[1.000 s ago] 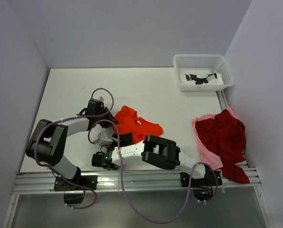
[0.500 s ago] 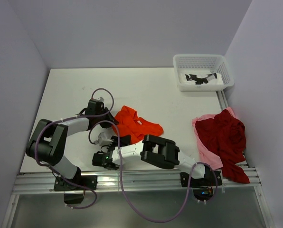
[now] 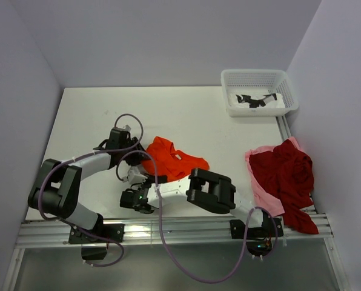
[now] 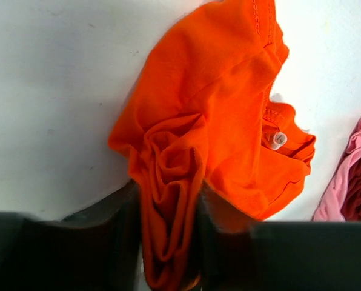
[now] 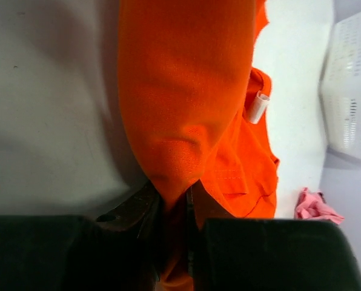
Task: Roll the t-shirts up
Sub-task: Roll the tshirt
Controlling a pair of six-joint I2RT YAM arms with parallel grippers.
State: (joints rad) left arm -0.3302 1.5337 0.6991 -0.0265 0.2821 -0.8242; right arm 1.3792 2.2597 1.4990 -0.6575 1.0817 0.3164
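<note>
Orange t-shirt (image 3: 175,161) lies crumpled on the white table (image 3: 186,112), a little left of centre and near the front edge, with both of your arms reaching in at its left end. Your left gripper (image 4: 168,203) is opening around a thick, bunched fold of the orange cloth; in the left wrist view the fabric fills the narrow gap between the two dark fingers and spills out above them in creases. Your right gripper (image 5: 174,197) is clamped on the same shirt, its jaws nearly together on a thin pinch of cloth, and from there a smooth, taut band of orange runs away from the fingers across the table. From overhead the two grippers sit close together at the shirt's left edge, the left one on the far side and the right one on the near side. A small white label (image 4: 278,139) shows at the shirt's neck opening. The other two shirts lie well apart from this one, heaped at the table's right edge — the dark red t-shirt (image 3: 289,173) rests on top of the pale pink t-shirt (image 3: 257,162), and part of the red one hangs over the front rail. A white lattice basket (image 3: 253,73) stands at the far right corner with something black and white inside it — too small to make out.
</note>
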